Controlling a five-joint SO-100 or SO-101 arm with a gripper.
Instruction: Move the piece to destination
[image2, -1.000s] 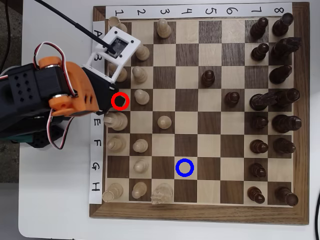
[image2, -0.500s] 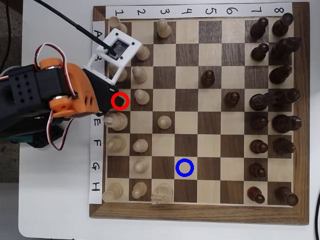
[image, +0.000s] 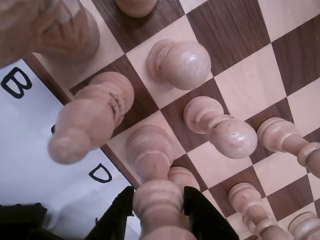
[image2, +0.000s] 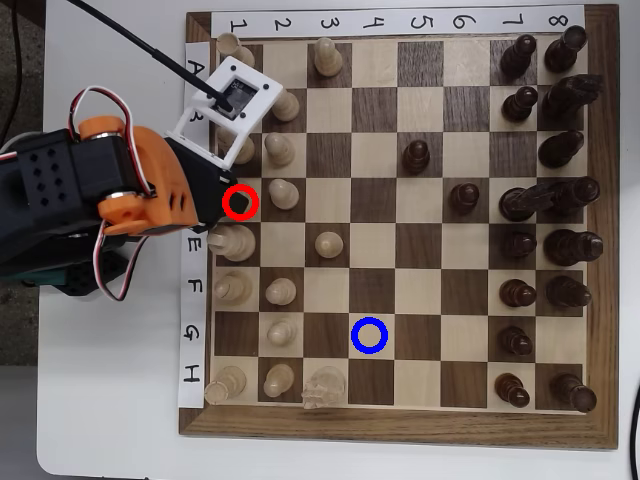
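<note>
Pale piece (image: 159, 200) standing upright on the board's left-hand column in the overhead view, on the square ringed in red (image2: 240, 202), largely hidden there beneath the arm. In the wrist view, seen at bottom centre between two black fingers (image: 120, 215), one on each side of its upper body; tool (image: 159, 220) closed around piece, fingers appearing to touch it on both sides, base apparently on the board. Letters D and B legible on the white paper strip (image: 30, 165) along the board edge, to the left in the wrist view.

Destination square, ringed in blue (image2: 369, 336), located toward the lower middle of the board in the overhead view, unoccupied, well apart from the piece.

Other pale pieces clustered near the held one: a tall one (image: 92, 117) leaning across the wrist view to the left, two round-topped pawns (image: 182, 62) beyond it. Dark pieces (image2: 545, 200) grouped along the right edge of the board in the overhead view, two more (image2: 416, 154) nearer the centre.

Orange and black arm (image2: 100, 190) reaching in from the left edge of the white desk (image2: 110, 400), white camera bracket (image2: 235, 105) over the board's upper left corner.
</note>
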